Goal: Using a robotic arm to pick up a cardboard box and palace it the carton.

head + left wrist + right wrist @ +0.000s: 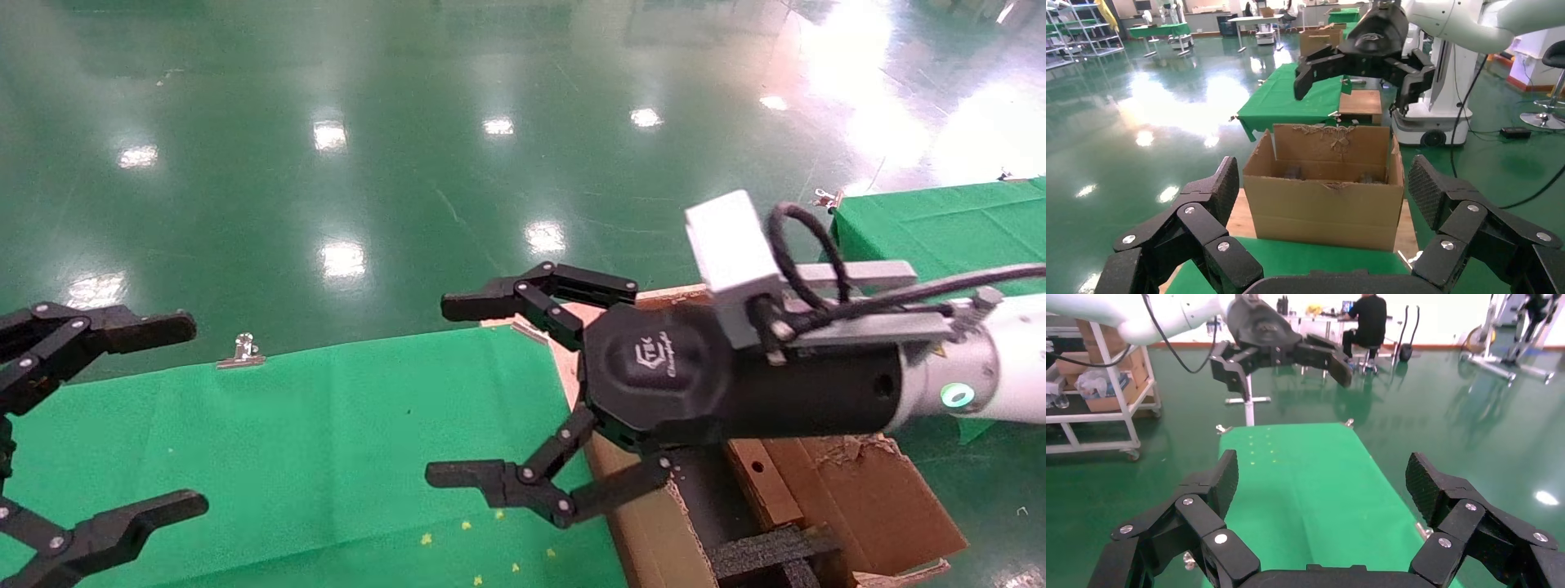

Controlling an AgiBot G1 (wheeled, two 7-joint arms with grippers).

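The right gripper [458,392], carried on the robotic arm [1001,384] that enters from the right with its wrist level, hangs above the right edge of the counter [327,441]. Its jaws stand wide apart and hold nothing. The left gripper [176,416] hangs above the counter's left edge, jaws likewise spread wide and empty.

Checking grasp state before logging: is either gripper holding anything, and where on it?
Nothing is held. The right gripper hangs open beside the carton; the left gripper is open over the green cloth.
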